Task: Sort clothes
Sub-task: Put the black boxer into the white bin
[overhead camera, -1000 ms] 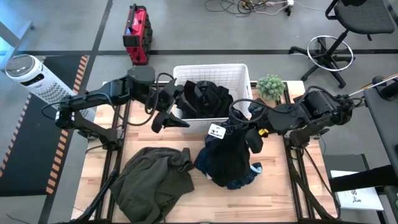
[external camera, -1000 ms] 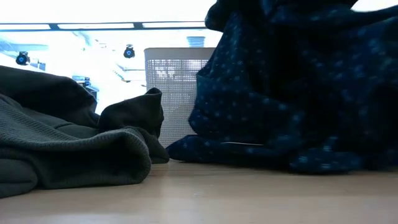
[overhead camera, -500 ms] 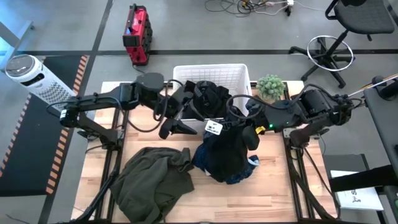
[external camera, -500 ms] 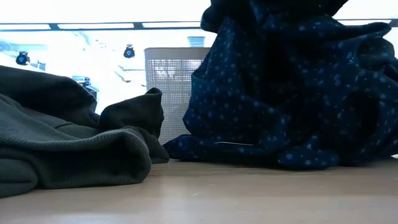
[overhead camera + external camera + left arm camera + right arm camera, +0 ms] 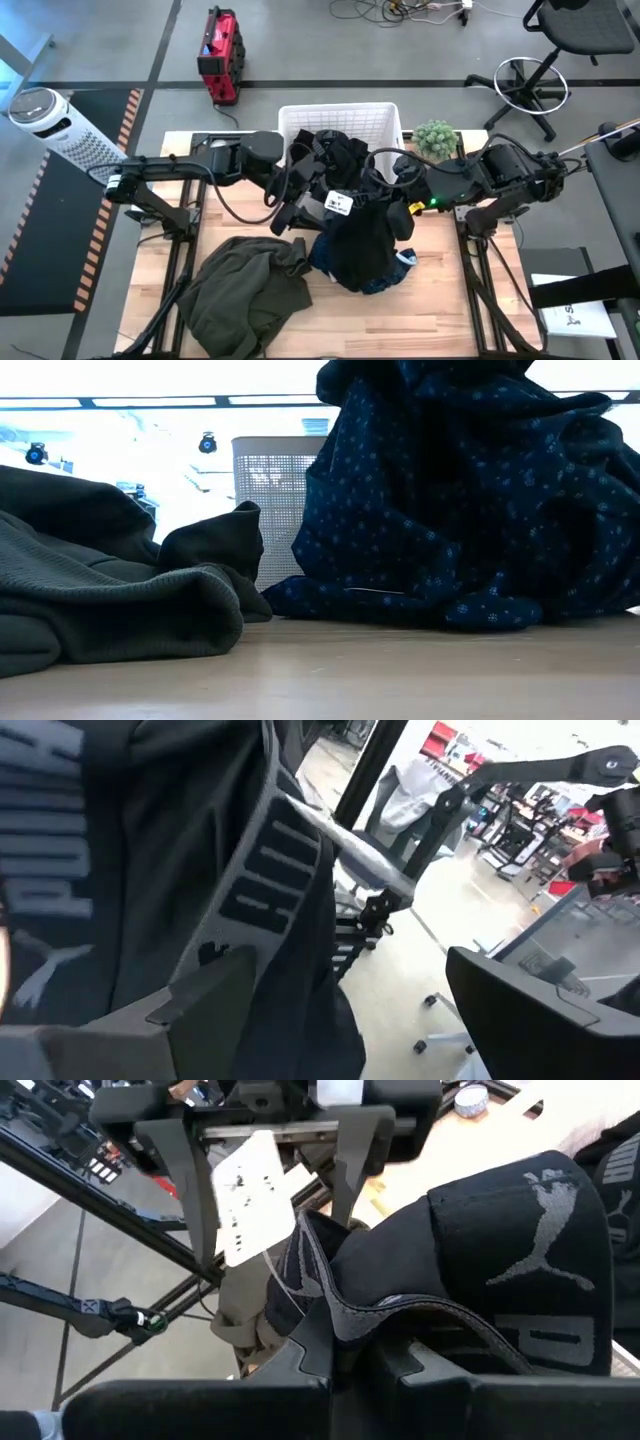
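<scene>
A navy patterned garment [image 5: 360, 245] with a black lettered waistband [image 5: 520, 1250] and a white tag [image 5: 340, 204] hangs from my right gripper [image 5: 373, 196] at mid-table. It fills the right of the low view [image 5: 450, 510]. My left gripper [image 5: 302, 208] is open, level beside it at mid-table, just to its left. Its fingers stand on either side of the waistband's upper fold [image 5: 270, 890]. An olive-grey top [image 5: 245, 285] lies bunched on the near left of the table. Black pieces [image 5: 335, 155] lie in the white basket [image 5: 385, 118]. My right gripper pinches a fold of the black waistband [image 5: 345, 1325] between its two fingers, several layers. It comes slanting down from the table's right. The garment hangs below it, slack, its lower end [image 5: 400, 610] on the table. My left gripper: whether its fingers [image 5: 200, 1010] touch the waistband I cannot tell.
The white basket stands at the table's far middle, just behind both grippers. A small green plant [image 5: 436, 140] stands at the far right. Bare wood shows at the near right [image 5: 440, 310] and between the two garments.
My left gripper has gone toward the table's right, up to the hanging navy garment, staying open. My right gripper has drawn the garment a little toward the left and the far edge. The garment's right lower part has lifted and gathered in.
</scene>
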